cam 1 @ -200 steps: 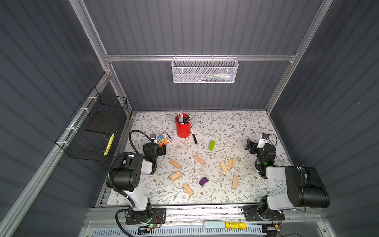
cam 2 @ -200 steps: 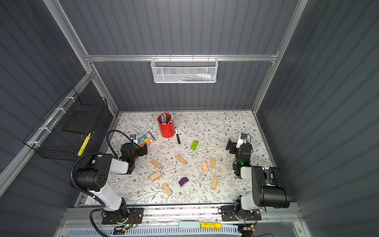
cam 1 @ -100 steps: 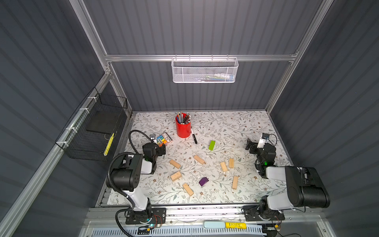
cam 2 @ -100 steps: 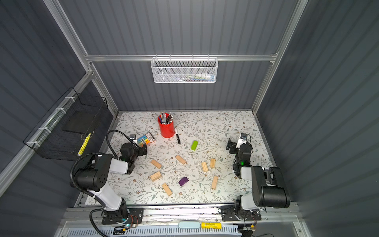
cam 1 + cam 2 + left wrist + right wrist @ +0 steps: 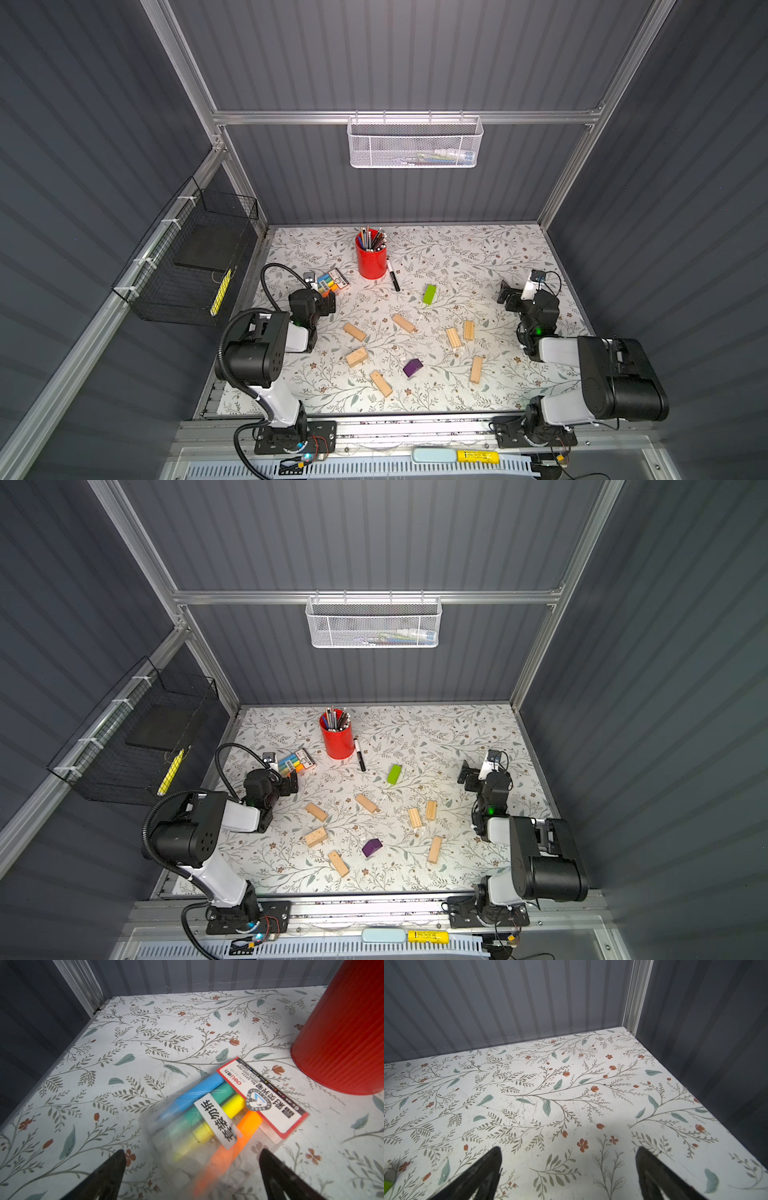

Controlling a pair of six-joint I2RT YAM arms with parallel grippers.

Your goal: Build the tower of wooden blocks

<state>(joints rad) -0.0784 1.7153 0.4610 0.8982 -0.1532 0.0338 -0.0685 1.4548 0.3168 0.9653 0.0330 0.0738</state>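
The seven pale wood blocks point(image 5: 403, 323) lie scattered over the middle and front part of the flowered table point(image 5: 478, 257). Each one lies flat and by itself, none resting on another, so no tower stands yet. Two of them, right of the middle, lie just beside each other and almost parallel. The lime-green block point(image 5: 429, 294) lies behind them, near the centre, and the purple block point(image 5: 412, 368) lies toward the front, between pale ones. The left gripper point(image 5: 192, 1155) hangs low at the left side of the table with its jaws wide apart, clamped on nothing. In the left wrist view the near end of the pack of highlighters point(image 5: 224, 1113) reaches, blurred, into the gap between the fingers; whether it touches them I cannot tell. The red cup point(image 5: 342, 1032) stands near the pack, and a black marker point(image 5: 392, 279) lies just beside the cup. The right gripper point(image 5: 569, 1151) is low at the right side, its jaws also wide apart, over bare table and apart from all the blocks.
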